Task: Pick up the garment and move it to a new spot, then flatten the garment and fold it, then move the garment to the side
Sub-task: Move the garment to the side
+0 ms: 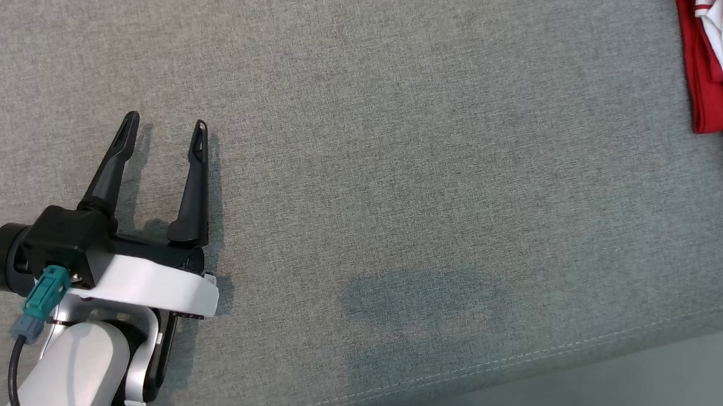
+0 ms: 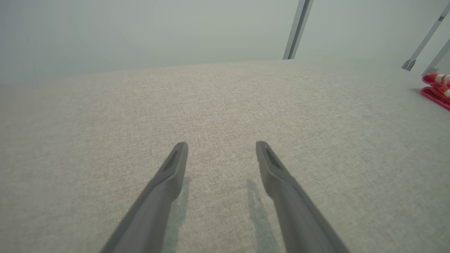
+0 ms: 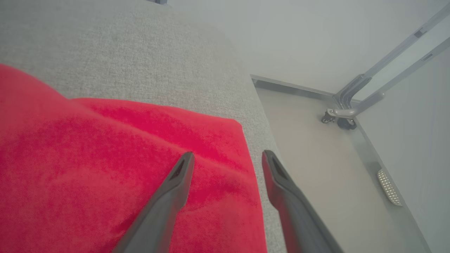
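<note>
The garment (image 1: 698, 69) is red with white striped trim and lies folded at the far right of the grey fabric surface (image 1: 397, 160). It shows as a small red edge (image 2: 437, 94) in the left wrist view. In the right wrist view my right gripper (image 3: 228, 153) is open just above the garment (image 3: 123, 158), near its corner by the surface's edge, with nothing gripped. Far to the left, my left gripper (image 1: 165, 120) rests open over bare fabric, its fingers (image 2: 168, 182) spread with nothing between them.
The surface's stitched front edge (image 1: 416, 381) runs along the bottom, with pale floor beyond. Right of the garment the surface drops to the floor (image 3: 316, 158). A metal frame with a caster (image 3: 339, 119) stands there, and a metal post (image 2: 299, 28) rises behind.
</note>
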Robot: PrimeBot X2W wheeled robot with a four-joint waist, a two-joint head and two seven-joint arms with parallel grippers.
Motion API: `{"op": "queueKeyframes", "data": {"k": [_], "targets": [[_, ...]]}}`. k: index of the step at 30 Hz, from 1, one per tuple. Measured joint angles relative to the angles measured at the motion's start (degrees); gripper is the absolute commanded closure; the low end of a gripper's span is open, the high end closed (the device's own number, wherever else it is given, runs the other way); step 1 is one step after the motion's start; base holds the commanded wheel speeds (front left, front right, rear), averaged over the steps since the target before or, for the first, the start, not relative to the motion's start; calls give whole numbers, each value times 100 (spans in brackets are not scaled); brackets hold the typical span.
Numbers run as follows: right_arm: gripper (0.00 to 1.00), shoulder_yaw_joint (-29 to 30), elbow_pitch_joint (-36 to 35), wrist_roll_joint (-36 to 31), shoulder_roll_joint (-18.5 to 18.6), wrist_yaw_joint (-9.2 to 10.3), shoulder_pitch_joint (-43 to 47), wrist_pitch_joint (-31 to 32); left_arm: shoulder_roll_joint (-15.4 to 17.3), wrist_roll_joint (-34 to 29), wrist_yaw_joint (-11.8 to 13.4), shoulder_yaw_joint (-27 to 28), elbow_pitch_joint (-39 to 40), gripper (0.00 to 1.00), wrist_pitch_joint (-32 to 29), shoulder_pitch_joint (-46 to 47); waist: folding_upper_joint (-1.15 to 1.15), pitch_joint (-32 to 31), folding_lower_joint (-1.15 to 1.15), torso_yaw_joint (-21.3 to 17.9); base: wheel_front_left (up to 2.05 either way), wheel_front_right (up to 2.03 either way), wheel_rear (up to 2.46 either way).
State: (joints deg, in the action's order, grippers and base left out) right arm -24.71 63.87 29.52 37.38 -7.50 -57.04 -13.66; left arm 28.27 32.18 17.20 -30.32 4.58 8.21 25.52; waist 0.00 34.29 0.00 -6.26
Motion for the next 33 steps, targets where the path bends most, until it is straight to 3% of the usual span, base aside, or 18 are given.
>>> {"op": "queueKeyframes", "data": {"k": [3,4,10,18,26,33], "targets": [[0,305,-216,-119,-201,0,12,-49,5,3,1,23,-55,0,29,-15,0,-89,0,-12,0,0,0],[0,693,-776,-213,-265,0,50,-52,23,12,9,63,-80,0,44,-34,0,-167,0,-26,0,0,0],[0,1871,-2615,-726,-899,0,1054,-58,160,32,75,171,-127,0,96,-176,0,-502,0,-40,0,0,0],[0,2307,-4513,-1110,-1881,1,2543,-68,168,205,377,410,-152,0,267,-687,0,-1102,0,70,0,0,0],[0,2229,-5258,-1247,-2334,0,3429,-74,172,361,489,722,-154,0,438,-1092,0,-1597,0,350,0,0,0],[0,2229,-5399,-1401,-2620,1,4088,-34,76,382,436,776,-388,0,560,-1362,0,-2036,0,521,0,0,0]]}}
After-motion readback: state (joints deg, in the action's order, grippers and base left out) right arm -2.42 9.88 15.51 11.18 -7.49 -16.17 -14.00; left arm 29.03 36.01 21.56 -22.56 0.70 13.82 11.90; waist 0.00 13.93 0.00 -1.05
